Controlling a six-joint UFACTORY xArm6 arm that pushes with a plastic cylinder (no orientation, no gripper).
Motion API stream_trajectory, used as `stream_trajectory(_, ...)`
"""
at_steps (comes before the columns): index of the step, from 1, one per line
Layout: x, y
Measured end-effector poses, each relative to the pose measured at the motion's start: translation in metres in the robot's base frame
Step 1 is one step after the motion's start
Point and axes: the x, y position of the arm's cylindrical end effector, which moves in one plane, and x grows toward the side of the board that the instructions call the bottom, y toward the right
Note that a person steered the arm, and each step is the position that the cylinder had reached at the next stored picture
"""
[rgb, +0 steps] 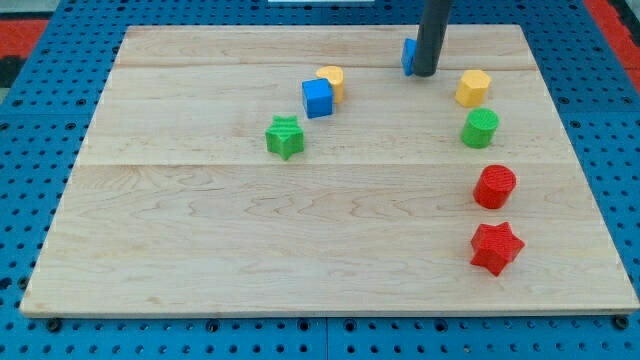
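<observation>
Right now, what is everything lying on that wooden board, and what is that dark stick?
Blue block: one, blue, top centre, mostly hidden behind the rod.
Blue cube: one, blue, left of centre.
Yellow block: one, yellow, touching the blue cube's upper right.
Green star: one, green, lower left of the cube.
Yellow hexagon: one, yellow, upper right.
Green cylinder: one, green, below the hexagon.
Red cylinder: one, red, right side.
Red star: one, red, lower right.
Wooden board: one, pale wood.
My tip: one, dark rod, against the hidden blue block.
</observation>
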Motion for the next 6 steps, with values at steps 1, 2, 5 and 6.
stream_trajectory(1,0.012,-0.026)
stream_trajectory(2,-0.031,-0.064)
stream_trajectory(5,-0.02,-0.011)
stream_trajectory(6,-0.02,-0.011)
